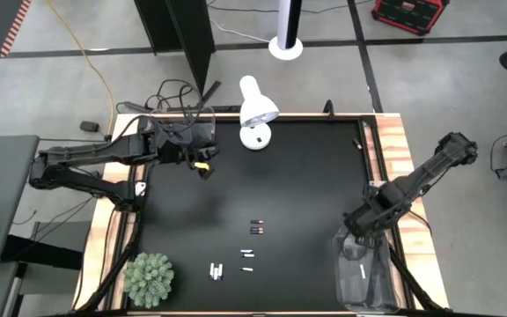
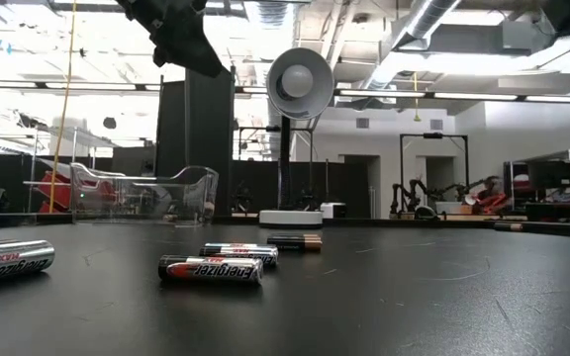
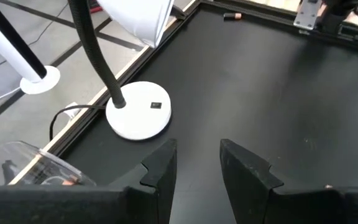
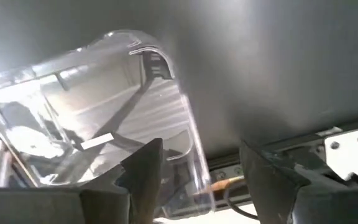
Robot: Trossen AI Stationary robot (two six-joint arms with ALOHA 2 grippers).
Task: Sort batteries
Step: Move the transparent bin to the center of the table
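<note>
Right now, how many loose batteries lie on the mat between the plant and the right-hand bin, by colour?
Dark batteries: 3
Light batteries: about 6, as the tight bunch is hard to split
Total: about 9

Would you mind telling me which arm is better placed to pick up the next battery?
The left, marginally. The right gripper hovers open at the clear bin, farther from the batteries than the left gripper, open beside the lamp.
</note>
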